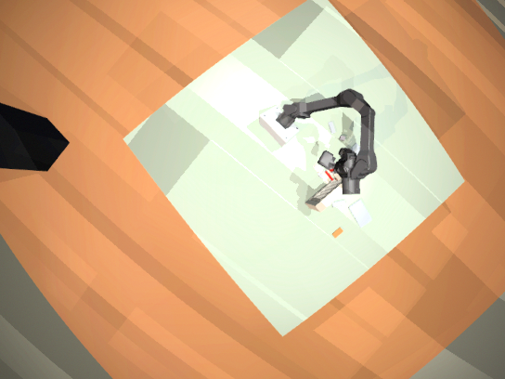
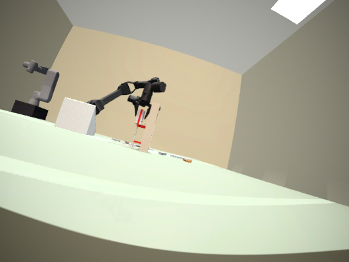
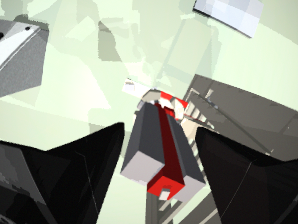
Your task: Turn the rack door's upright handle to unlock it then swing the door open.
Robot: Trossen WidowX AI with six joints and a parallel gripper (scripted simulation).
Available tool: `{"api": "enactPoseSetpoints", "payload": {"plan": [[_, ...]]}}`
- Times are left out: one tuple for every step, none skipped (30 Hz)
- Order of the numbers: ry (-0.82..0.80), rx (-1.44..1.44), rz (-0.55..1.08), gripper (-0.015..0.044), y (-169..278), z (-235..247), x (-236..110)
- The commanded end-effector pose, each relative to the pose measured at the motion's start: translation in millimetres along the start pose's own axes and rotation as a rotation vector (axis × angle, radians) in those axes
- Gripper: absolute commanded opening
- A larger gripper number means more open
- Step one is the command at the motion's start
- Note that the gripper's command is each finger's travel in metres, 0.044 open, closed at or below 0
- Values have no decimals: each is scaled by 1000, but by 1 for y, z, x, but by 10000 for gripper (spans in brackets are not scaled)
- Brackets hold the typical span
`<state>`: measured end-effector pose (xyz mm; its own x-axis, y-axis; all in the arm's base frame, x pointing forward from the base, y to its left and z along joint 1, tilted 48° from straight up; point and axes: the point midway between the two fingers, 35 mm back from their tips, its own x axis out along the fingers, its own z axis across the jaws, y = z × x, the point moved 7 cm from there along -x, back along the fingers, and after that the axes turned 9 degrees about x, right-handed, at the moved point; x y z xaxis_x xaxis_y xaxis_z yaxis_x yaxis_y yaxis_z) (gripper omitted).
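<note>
The upright handle has grey side pieces around a red middle strip. My gripper is open, with one black finger on each side of the handle and visible gaps between fingers and handle in the wrist view. Red brackets show below the handle, beside a thin upright rod. The rack stands upright close by, its pale side panel just beside one finger. Its slats show in the wrist view. The door's exact angle cannot be told, and the arm hides part of the rack from above.
A white box stands near the arm's base. A small orange block and a pale flat block lie beyond the rack. Small pale pieces lie between the rack and the arm's base. Another grey arm stands in the background.
</note>
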<state>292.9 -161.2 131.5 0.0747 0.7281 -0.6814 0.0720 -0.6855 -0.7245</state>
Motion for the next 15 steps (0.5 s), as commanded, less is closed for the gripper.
{"api": "enactPoseSetpoints", "payload": {"plan": [[-3,67,0,284,1,0,1],[-3,116,0,284,1,0,1],[-3,166,1,284,1,0,1],[-3,216,1,284,1,0,1],[-3,265,1,284,1,0,1],[-3,315,1,284,1,0,1],[-3,364,1,284,0,0,1],[-3,414,1,284,0,0,1],[-3,463,1,284,0,0,1],[-3,513,1,284,0,0,1],[-3,562,1,284,0,0,1],[-3,612,1,284,0,0,1],[-3,661,1,284,0,0,1],[-3,711,1,284,0,0,1],[-3,760,2,284,0,0,1]]}}
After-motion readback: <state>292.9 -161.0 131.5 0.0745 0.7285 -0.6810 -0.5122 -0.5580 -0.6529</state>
